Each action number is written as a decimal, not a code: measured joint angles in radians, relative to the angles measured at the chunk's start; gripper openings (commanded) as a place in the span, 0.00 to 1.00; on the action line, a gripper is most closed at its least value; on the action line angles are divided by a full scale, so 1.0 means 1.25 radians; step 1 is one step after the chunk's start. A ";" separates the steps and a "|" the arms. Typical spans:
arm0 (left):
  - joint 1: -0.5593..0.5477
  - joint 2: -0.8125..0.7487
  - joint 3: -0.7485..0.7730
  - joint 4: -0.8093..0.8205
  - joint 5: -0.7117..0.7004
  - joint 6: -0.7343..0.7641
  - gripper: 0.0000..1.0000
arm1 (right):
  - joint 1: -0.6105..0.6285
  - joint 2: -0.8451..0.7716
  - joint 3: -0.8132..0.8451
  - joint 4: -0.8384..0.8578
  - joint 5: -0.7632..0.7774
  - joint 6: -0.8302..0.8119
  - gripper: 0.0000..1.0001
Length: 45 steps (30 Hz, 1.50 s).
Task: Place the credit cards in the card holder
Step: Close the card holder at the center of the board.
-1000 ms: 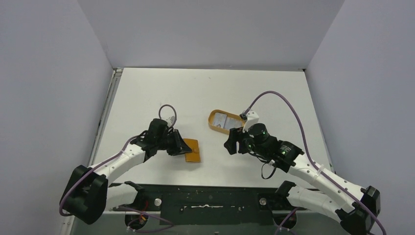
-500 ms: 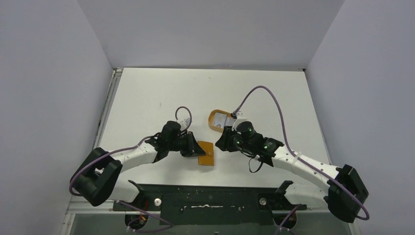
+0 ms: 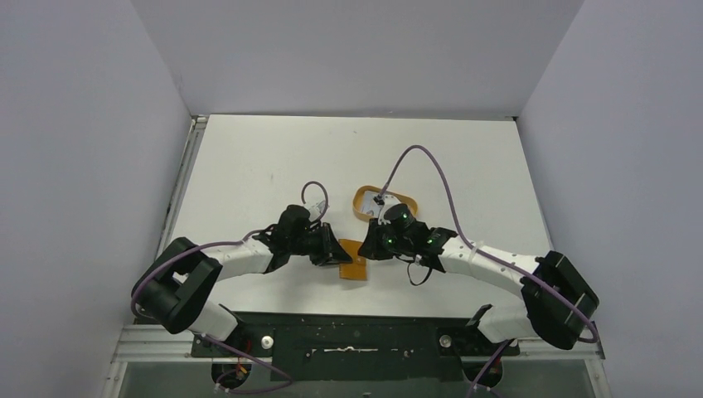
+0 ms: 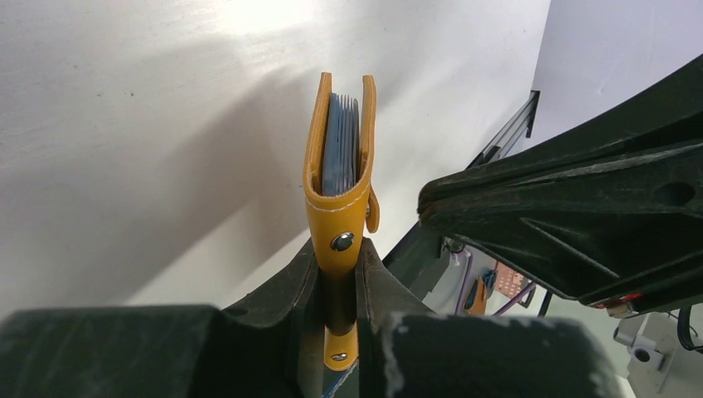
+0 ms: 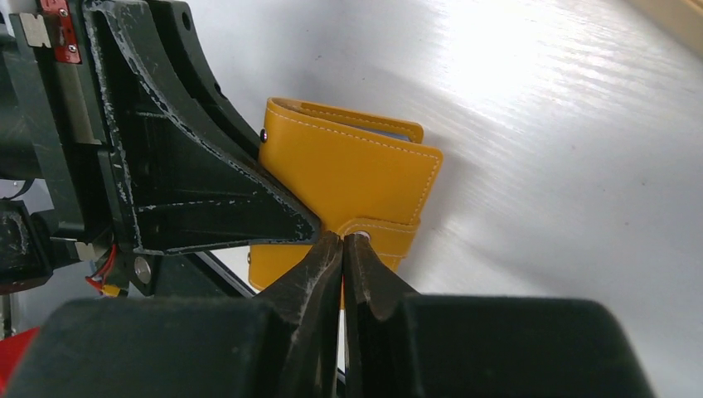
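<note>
The card holder sits near the middle of the table, between the two arms and just on the near side of the orange tray. It is held tilted, with a broad face turned up, with its covers standing close together. The left gripper has closed narrowly on the holder's spine end and is carrying it. Whether the lower edge touches the table cannot be determined. The right gripper is drawn in to a thin slit, with its tips at the closure tab. It cannot be told whether any leather is caught between them. The tab lies wrapped over the cover edge, so the holder is judged to be fastened and not yet opened. Blue-grey leaves show between the covers. These may be sleeves or cards already lodged, and the view does not settle which. The right arm largely hides the tray, so no count of credit cards remaining in it can be made. Assessment: the task is at an early stage, with the holder secured but not open. No card is seen in either gripper. Remaining work is to open the holder, fetch each card and seat it inside.
</note>
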 measured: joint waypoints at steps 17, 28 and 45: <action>0.000 -0.028 0.009 -0.010 -0.002 0.007 0.00 | 0.002 0.040 0.030 -0.002 -0.035 -0.021 0.00; 0.000 -0.032 0.009 -0.024 -0.005 0.014 0.00 | 0.002 0.004 0.030 -0.010 -0.027 -0.025 0.00; 0.000 -0.082 0.012 -0.071 -0.013 0.027 0.00 | 0.009 0.040 0.032 -0.006 -0.050 -0.036 0.00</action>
